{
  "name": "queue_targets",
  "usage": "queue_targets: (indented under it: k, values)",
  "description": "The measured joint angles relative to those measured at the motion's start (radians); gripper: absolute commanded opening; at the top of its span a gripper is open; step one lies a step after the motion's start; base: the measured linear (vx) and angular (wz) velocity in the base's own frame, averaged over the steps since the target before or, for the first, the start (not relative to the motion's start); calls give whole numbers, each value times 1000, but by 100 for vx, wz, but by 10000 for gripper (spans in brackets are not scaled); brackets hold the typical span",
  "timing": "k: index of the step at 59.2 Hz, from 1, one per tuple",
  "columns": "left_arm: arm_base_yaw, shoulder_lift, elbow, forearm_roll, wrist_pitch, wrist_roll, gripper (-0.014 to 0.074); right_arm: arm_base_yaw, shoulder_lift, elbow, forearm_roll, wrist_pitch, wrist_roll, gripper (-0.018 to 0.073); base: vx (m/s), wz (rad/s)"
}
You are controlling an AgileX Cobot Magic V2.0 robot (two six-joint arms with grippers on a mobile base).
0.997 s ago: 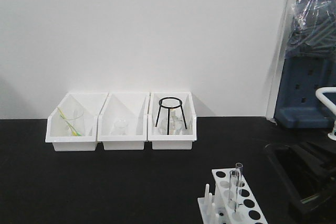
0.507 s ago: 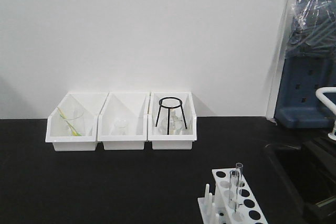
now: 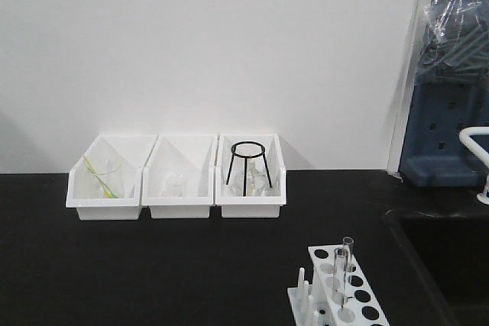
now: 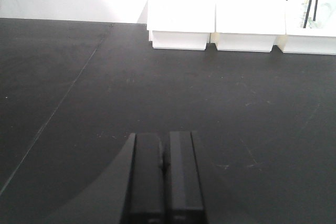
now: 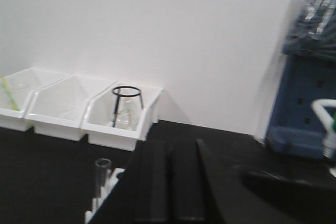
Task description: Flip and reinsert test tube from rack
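The counter point(image 3: 153, 265) is matt black with faint pale scratches; the rack point(image 3: 359, 295) is white with dark round holes; the test tube point(image 3: 341, 269) is clear glass; the three bins point(image 3: 177, 188), beyond the left gripper point(image 4: 164, 174), are white; the tripod stand point(image 3: 248, 166) is black wire; both grippers are black; the wall point(image 3: 214, 43) is plain white; the right gripper point(image 5: 168, 187) is black too.

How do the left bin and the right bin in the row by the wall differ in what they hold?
The left bin holds a clear glass vessel with a yellow-green stick leaning in it; the right bin holds a black wire tripod stand rising above its rim, with clear glassware behind it. The left bin's contents stay below its walls. Both are white, open-fronted, and side by side with a middle bin.
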Motion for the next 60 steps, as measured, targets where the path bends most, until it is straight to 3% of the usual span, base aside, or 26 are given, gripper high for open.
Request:
queue_targets:
  k: [5, 12, 19, 28, 60]
  values:
    - [0, 0, 0, 0, 0, 0, -6, -102, -149, 135, 30, -2, 0, -12, 0, 0]
    - [0, 0, 0, 0, 0, 0, -6, -166, -337, 320, 40, 6, 0, -12, 0, 0]
    - [0, 0, 0, 0, 0, 0, -6, -173, -493, 378, 40, 105, 0, -12, 0, 0]
    - [0, 0, 0, 0, 0, 0, -6, -174, -516, 379, 35, 162, 0, -12, 0, 0]
    - [0, 0, 0, 0, -1, 0, -6, -174, -518, 379, 33, 182, 0, -12, 0, 0]
